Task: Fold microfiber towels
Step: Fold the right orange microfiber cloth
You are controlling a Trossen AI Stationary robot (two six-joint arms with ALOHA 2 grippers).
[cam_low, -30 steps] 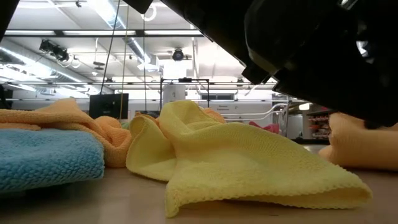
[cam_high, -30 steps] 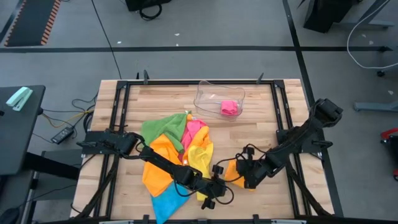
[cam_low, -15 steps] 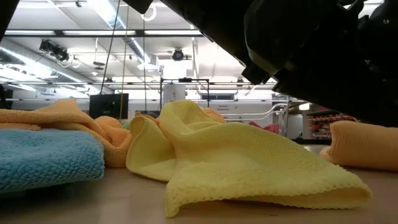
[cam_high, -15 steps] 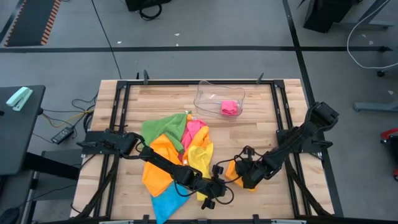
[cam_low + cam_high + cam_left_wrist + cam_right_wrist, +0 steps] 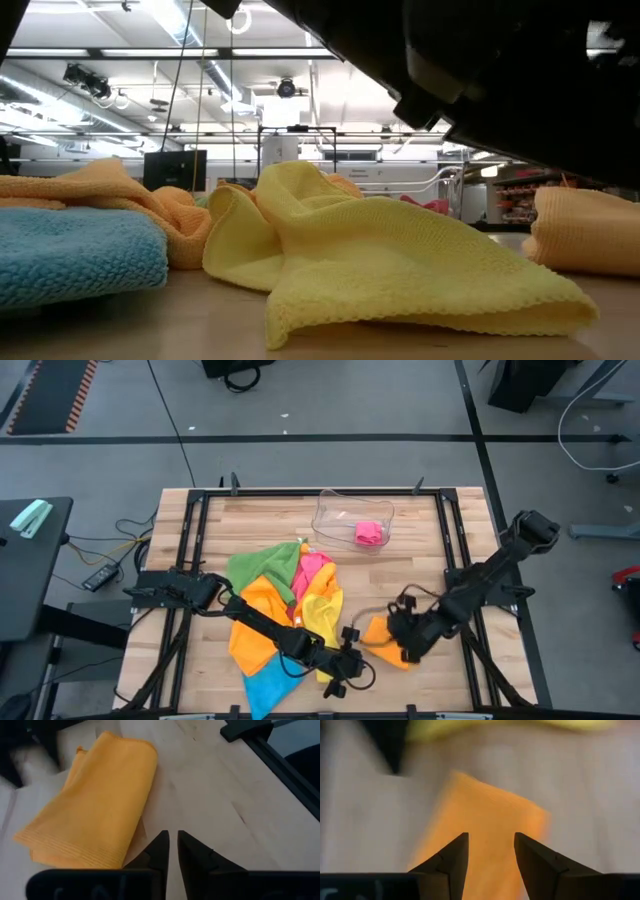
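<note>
The right end effector [image 5: 408, 640] is now standing with its fingers parted over the folded orange towel [image 5: 385, 641] it was clamped on a second ago, and is drawing back from it, so this fold is probably finished and the towel is lying free on the desk [image 5: 420, 550] near its front edge, right of the unfolded pile [image 5: 285, 610]. The towel's long axis is apparently running diagonally across the desk. The left end effector [image 5: 172, 851] is waiting beside it, nearly closed and empty.

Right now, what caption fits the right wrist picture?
Right gripper open above the folded orange towel on the wooden table.
</note>
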